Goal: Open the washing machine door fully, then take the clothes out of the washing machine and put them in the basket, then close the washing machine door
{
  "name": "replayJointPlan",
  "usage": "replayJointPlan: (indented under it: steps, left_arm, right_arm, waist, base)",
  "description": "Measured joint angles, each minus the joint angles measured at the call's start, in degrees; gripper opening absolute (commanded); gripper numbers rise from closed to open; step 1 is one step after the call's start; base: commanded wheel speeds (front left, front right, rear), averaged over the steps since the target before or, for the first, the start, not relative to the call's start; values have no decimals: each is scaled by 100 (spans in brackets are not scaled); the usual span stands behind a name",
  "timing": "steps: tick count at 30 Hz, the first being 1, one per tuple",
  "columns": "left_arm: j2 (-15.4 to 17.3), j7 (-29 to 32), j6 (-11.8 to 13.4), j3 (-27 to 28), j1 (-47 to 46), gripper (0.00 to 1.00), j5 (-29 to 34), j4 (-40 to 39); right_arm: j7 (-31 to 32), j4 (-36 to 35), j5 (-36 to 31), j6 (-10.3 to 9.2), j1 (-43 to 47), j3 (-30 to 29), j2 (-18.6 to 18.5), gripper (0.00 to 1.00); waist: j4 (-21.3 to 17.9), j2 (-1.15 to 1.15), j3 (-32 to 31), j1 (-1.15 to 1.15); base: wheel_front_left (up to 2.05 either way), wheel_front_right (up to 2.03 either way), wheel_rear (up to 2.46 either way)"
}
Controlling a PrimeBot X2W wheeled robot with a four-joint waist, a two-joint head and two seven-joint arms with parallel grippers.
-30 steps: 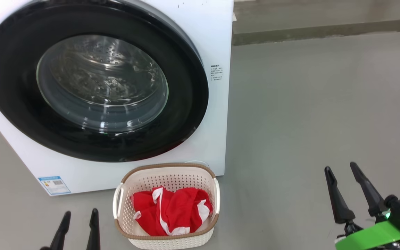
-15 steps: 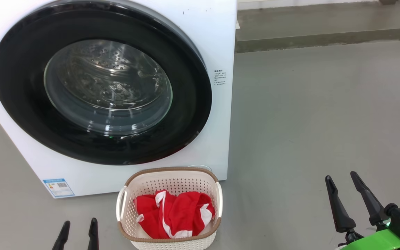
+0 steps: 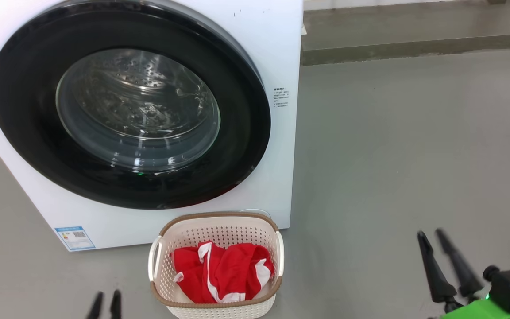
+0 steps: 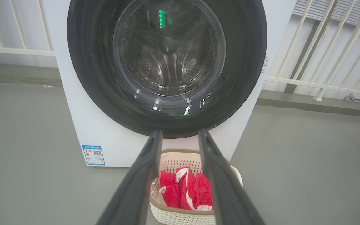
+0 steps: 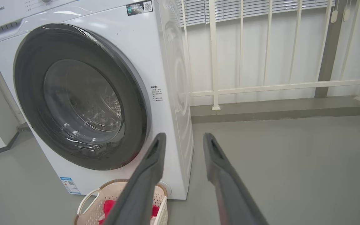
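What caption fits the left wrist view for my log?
Open left gripper faces the closed washing machine door; red clothes lie in the basket below it.

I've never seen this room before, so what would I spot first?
The huge round black door of the white washer, shut, at the head view's upper left. Under it, bright red clothes lie in a cream basket on the grey floor. The left gripper and right gripper hang open near the bottom edge, holding nothing.

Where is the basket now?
In the head view the basket stands on the floor at the bottom centre, just in front of the washing machine, below its door, with the clothes inside.
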Motion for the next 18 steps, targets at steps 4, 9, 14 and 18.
replayJointPlan:
  steps: [4,9,14,18]
  left_arm:
    - [-102,7,0,-15,19,0,-11,305]
    - [-126,103,0,-16,58,0,-241,411]
    - [-125,159,0,-18,59,0,-553,411]
    - [-125,212,0,-19,58,0,-789,411]
  right_arm:
    - [7,313,0,0,199,24,143,0]
    - [74,420,193,0,285,19,202,0]
    - [159,421,457,0,282,1,213,0]
    - [224,422,693,0,279,-18,231,0]
  waist:
    - [0,0,1,0]
    - [1,0,15,0]
    - [2,0,32,1]
    - [3,0,58,1]
  base:
    - [0,0,0]
    - [0,0,0]
    - [0,0,0]
    - [0,0,0]
